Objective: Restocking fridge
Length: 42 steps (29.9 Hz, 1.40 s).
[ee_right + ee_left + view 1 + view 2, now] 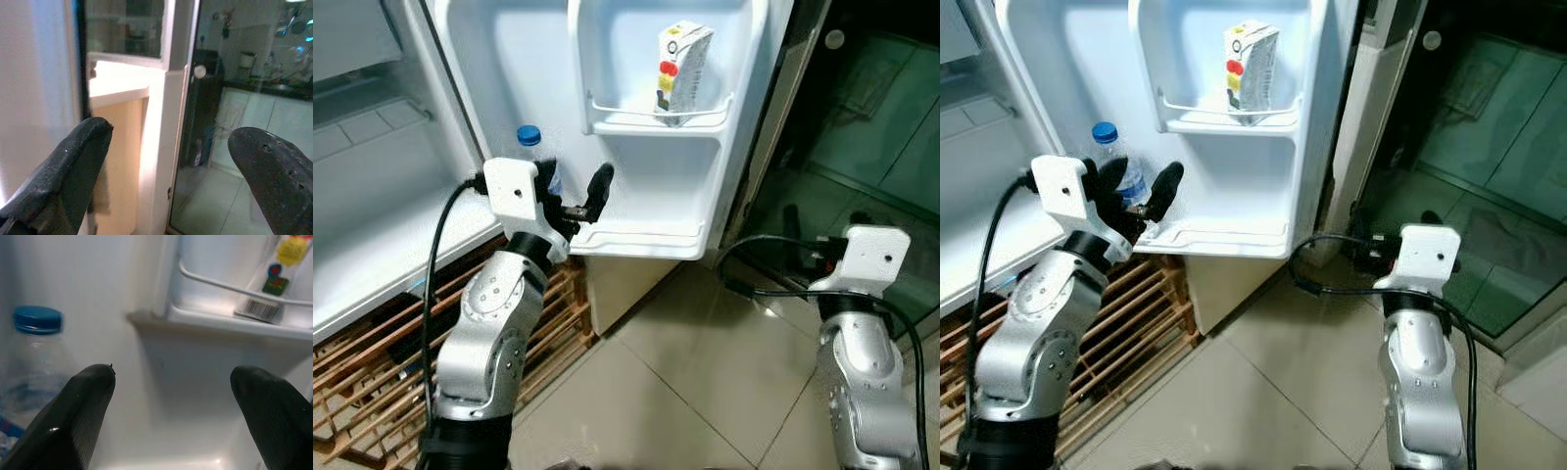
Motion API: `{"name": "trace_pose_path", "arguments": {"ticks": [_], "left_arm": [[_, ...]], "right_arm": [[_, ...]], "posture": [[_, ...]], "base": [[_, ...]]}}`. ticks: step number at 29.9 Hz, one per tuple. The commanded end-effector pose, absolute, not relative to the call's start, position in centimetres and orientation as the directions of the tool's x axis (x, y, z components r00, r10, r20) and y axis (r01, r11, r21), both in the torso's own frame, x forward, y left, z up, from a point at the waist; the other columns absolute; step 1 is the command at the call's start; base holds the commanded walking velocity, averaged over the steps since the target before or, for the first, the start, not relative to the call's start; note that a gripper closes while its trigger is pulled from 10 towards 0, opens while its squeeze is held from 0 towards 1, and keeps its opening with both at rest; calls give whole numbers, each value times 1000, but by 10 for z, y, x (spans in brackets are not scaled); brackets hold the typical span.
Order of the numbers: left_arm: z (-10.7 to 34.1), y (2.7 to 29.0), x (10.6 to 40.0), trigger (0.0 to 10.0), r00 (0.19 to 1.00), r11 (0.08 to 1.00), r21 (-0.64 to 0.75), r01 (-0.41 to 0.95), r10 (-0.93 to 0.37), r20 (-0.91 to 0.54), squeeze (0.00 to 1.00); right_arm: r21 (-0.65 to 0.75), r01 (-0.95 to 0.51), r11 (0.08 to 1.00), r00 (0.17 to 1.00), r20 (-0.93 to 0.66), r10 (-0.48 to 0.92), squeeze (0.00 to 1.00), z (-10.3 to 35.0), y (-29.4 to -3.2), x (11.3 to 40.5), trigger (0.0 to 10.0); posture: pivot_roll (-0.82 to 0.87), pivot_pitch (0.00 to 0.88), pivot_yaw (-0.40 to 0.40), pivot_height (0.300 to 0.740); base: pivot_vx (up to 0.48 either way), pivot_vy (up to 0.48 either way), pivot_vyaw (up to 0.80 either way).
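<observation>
My left gripper (576, 201) is raised in front of the open fridge door (646, 186), its two black fingers (73, 416) spread wide with nothing between them. It sits just above the lip of the door's bottom shelf (641, 235), pointing into the lower compartment.

The water bottle (536, 157) stands upright in that bottom shelf, long axis vertical, blue cap (38, 319) at the top. It is at the left end of the compartment, just to the left of my gripper's left finger. From the wrist camera the bottle falls outside the finger gap, beside the left finger rather than between the two. I think there is a small space between finger and bottle, but the blur there is too strong for me to say whether they touch.

Higher up in the door, the upper shelf (656, 119) with its wire rail holds a white carton (681, 70) with red and yellow marks. It leans slightly to the right against the rail, long axis close to vertical, well apart from the gripper and up to the right of it.

To the left I see the fridge interior (382, 196), and below it a wooden slat rack (372, 362) on the tiled floor (685, 392).

My right gripper (168, 161) is held out low on the right, away from the door, fingers also parted and holding nothing. It faces the edge of the fridge and a dark glass panel (871, 127) beyond.
</observation>
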<state>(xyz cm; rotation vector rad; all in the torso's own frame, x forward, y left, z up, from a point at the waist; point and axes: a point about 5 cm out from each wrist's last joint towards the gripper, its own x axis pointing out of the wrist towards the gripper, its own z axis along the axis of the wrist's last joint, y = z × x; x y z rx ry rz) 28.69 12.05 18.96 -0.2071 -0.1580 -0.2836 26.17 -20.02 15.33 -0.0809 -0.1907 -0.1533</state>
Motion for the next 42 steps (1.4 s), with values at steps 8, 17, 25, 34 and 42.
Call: {"name": "trace_pose_path", "arguments": {"ticks": [8,17,25,34,42], "left_arm": [[184,127,298,10000,974,957,-214,194,-161,161,0],[181,135,304,10000,987,974,-204,96,-66,150,0],[166,148,293,10000,987,994,-27,106,-102,120,0],[175,143,295,10000,984,992,-76,99,-86,155,0],[175,141,296,10000,985,992,-81,100,-86,151,0]], "right_arm": [[-58,161,985,968,204,-146,0,153,-198,270,10000],[-76,114,991,975,201,-96,0,153,-193,275,10000],[-23,84,996,980,181,-79,0,149,-186,281,10000],[-15,44,999,985,169,-41,0,147,-180,284,10000],[-47,27,999,983,182,-18,0,150,-178,285,10000]], "posture": [[-180,0,53,736],[-177,0,34,736],[-158,0,52,736],[-135,0,41,736],[-138,0,37,736]], "base": [[0,-480,0],[0,-320,738],[0,0,731],[0,0,706],[0,-435,676]]}}
